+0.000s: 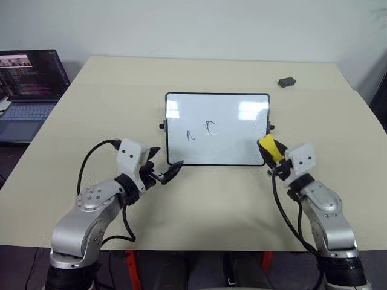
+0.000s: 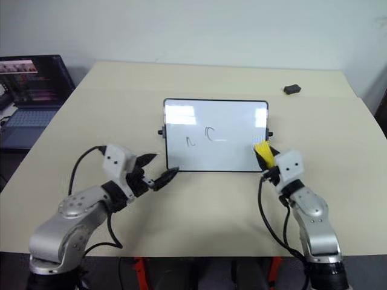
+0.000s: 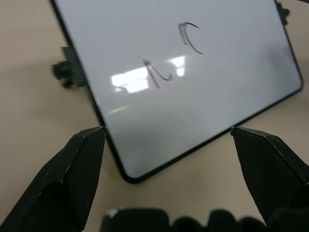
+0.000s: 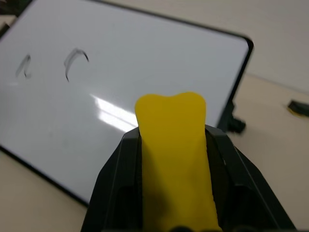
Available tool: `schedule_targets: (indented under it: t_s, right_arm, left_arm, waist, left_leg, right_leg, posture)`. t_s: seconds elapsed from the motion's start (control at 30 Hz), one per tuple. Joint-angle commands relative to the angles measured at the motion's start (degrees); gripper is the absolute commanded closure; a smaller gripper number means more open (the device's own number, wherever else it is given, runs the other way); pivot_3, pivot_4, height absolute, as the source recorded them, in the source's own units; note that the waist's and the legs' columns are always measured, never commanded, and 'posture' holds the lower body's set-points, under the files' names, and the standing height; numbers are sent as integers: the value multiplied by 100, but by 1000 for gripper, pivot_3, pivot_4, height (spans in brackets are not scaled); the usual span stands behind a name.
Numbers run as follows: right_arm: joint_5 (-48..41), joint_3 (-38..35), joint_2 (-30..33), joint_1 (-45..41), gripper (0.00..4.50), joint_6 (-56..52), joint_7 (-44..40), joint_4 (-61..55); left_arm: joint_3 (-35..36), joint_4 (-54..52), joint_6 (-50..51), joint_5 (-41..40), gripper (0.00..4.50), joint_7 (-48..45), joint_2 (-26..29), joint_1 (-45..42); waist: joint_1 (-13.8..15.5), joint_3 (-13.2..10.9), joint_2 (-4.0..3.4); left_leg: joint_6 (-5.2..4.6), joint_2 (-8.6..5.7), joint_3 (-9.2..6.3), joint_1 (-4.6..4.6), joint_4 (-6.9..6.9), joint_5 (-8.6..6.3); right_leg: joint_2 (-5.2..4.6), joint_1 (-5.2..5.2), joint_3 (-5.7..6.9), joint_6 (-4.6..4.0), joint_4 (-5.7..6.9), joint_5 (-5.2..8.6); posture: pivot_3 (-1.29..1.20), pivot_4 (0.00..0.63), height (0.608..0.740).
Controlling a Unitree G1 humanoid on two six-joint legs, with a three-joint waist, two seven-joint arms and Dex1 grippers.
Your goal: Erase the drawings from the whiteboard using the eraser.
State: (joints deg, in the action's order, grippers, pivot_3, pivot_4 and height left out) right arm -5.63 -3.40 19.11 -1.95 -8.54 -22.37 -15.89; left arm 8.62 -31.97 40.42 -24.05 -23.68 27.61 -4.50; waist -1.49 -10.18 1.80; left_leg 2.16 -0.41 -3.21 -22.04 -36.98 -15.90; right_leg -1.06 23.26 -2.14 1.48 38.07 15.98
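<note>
Eraser [image 1: 270,148] pinched tight in right gripper [image 4: 175,159], yellow end poking past the fingers, over the whiteboard's [image 1: 217,109] near right corner; two drawings [image 1: 201,131] visible left of board centre, so well off to the left of the eraser along the board's long axis; likely sweep leftward across the face; left gripper [image 1: 162,165] spread wide, holding nothing, at the board's near left corner, nearer the marks but without the tool; grey lump [image 1: 286,81] beyond the board's far right corner; laptop [image 1: 29,90] far left of board.
</note>
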Motion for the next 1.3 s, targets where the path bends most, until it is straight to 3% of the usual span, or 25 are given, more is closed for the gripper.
schedule_targets:
  t_s: [0.03,0.47,0.67,1.0,1.3]
  right_arm:
    - [-90,-133,63,180,3172,299,-94,15]
    - [-398,49,204,79,3173,618,-720,161]
    - [-290,223,212,-346,3173,674,-862,233]
    - [316,892,-279,-2235,3173,1149,-605,1480]
    - [1011,1203,-768,-3983,3173,1742,-42,3636]
  left_arm:
    - [219,-161,-308,123,0,204,-66,71]
    - [435,-360,-559,182,0,599,-210,499]
    - [375,-494,-526,174,0,734,-290,493]
    - [284,-206,-280,-69,0,211,183,-76]
    - [161,48,115,-181,0,-122,600,-655]
  waist:
    - [-10,0,0]
    - [-14,0,0]
    - [-20,1,0]
    - [-26,0,0]
    - [-36,0,0]
  left_leg:
    - [0,0,2,6,0,0]
    - [-2,1,11,15,-4,2]
    - [-2,1,10,16,-6,2]
    - [4,-1,13,33,-29,6]
    - [4,-1,12,26,-57,6]
  right_leg:
    - [1,-4,-2,0,0,0]
    - [3,-9,-8,0,6,-1]
    - [4,-9,-7,0,14,-2]
    - [7,-7,-9,-3,73,-1]
    - [7,-4,-8,-4,84,-2]
  posture:
    - [0,150,740]
    - [0,150,740]
    - [0,150,740]
    - [0,150,740]
    - [0,150,740]
